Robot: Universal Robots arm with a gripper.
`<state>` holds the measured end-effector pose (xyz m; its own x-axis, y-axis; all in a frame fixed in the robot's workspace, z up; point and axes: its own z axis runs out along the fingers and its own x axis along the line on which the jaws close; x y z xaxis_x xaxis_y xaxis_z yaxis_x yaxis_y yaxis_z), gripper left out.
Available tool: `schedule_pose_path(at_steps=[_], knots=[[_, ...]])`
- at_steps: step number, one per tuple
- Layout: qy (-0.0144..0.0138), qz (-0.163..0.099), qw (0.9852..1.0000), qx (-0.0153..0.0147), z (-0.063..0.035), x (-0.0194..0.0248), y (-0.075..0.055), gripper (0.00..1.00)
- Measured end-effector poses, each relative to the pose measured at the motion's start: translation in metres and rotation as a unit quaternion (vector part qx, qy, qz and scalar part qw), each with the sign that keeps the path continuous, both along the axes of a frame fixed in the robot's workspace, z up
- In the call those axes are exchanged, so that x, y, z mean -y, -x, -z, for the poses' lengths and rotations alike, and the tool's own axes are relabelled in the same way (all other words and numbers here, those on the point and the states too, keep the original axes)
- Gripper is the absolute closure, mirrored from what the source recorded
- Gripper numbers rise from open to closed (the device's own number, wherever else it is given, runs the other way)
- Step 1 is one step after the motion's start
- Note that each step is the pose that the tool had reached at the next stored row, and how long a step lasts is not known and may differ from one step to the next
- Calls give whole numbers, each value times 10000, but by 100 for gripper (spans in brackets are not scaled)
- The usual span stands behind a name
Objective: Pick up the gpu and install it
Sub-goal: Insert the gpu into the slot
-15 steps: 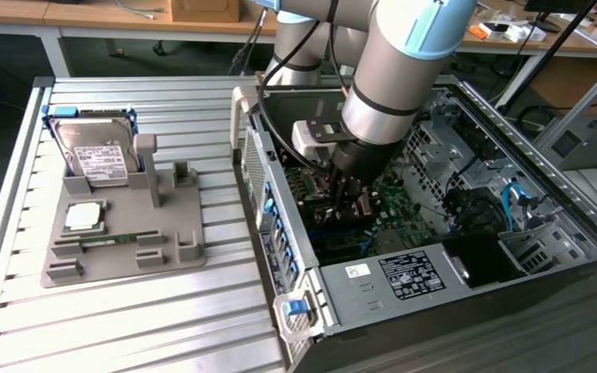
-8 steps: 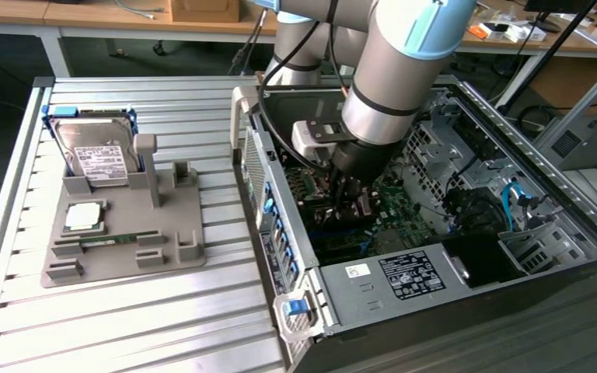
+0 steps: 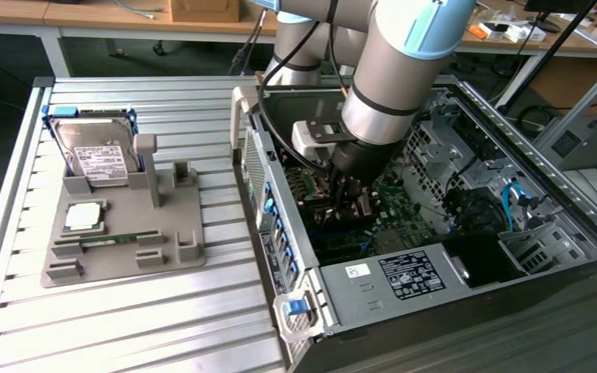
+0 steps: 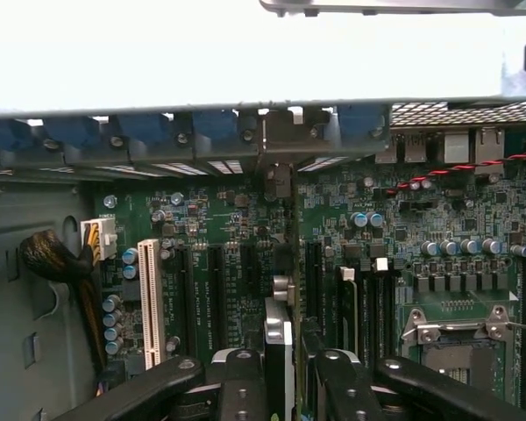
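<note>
An open computer case [image 3: 547, 179] lies on a slatted table [image 3: 122, 326] with its motherboard [image 4: 456, 219] exposed. Beside it, a grey holder [image 3: 179, 256] carries a hard drive [image 3: 96, 155]. Inside the case, the gripper [image 4: 285, 364] clamps the gpu [image 4: 278, 338] edge-on over the expansion slots [image 4: 223, 289].

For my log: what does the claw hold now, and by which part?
The gpu, clamped by the claw on its long top edge.

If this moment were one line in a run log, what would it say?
step: install gpu | gripper: shut on gpu, card edge-on | position: inside computer case, over motherboard slots | seated: cannot tell
</note>
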<state>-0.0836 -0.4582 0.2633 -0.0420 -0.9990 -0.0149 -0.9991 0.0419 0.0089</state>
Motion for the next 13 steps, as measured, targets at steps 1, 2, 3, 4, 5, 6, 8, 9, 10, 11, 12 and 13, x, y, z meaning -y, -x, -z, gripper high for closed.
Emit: schedule_pose_path(at_steps=[1,2,3,4,5,6,8,9,10,11,12,13], knots=[[4,0,10000,0,-8,0,0,73],[9,0,10000,-1,-18,1,0,73],[7,-1,10000,0,-21,0,0,73],[7,-1,10000,0,-24,-1,0,73],[7,0,10000,-1,-24,-1,0,73],[10,-1,10000,-1,-25,-1,0,73],[52,0,10000,-1,-26,-3,1,73],[101,0,9999,-1,-26,-5,1,73],[160,0,9999,0,-25,-7,0,73],[195,0,9998,0,-25,-9,-1,73],[200,-1,9998,-1,-25,-11,-1,73],[201,-1,9998,-1,-26,-14,0,73]])
